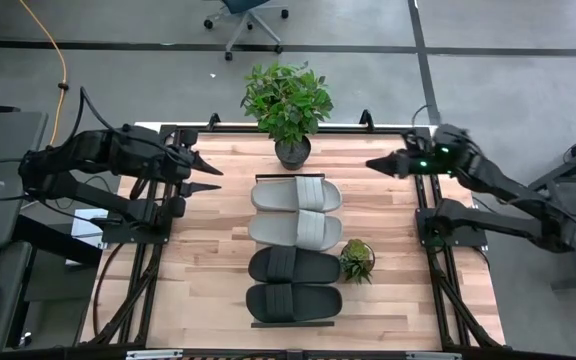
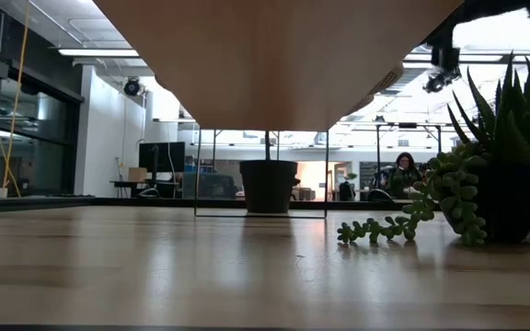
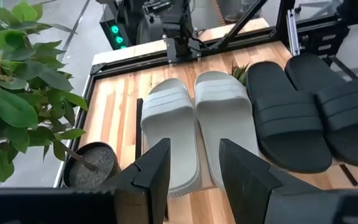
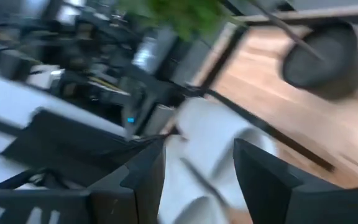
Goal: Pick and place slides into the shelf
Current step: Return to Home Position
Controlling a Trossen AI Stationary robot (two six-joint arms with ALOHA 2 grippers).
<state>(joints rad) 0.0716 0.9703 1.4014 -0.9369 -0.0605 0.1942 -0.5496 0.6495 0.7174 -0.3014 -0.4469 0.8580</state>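
Four slides lie side by side in a row on the shelf, soles down, down the middle of the table. The two light grey slides are at the far end, the two black slides at the near end. My left gripper hovers open to the left of the far grey slide. My right gripper hovers open to its right, and its own view shows a grey slide past the fingers. In the low view the shelf's pale underside shows.
A leafy potted plant stands at the table's far edge, just beyond the shelf. A small succulent sits right of the black slides. Bare tabletop lies on both sides of the shelf. A person sits far off in the room.
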